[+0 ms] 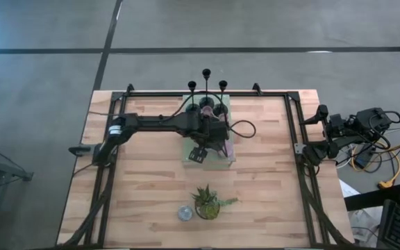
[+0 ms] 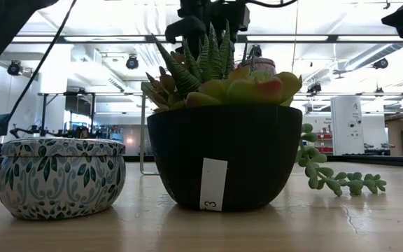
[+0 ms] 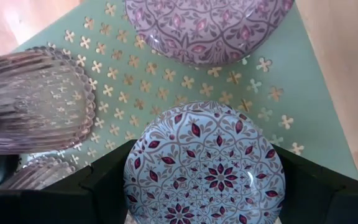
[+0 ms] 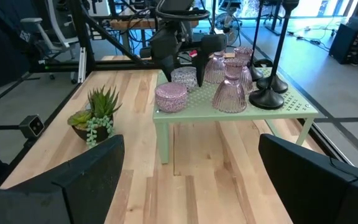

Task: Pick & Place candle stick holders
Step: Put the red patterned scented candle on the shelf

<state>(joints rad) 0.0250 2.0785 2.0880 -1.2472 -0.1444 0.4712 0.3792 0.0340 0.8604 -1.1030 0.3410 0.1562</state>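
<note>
So the left gripper (image 3: 204, 186) is closed around the blue patterned cup (image 3: 205, 167) on the green stand. Looks glossy and light, probably slippery, so I'm squeezing across its round sides. Right gripper (image 4: 188, 180) waits open

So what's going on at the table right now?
The left gripper is at the raised pale green stand, its fingers closed on either side of a blue patterned cup. A purple cup and pink glass holders sit beside it. One cup already stands by the potted plant. The right gripper waits open at the table's right edge.
</note>
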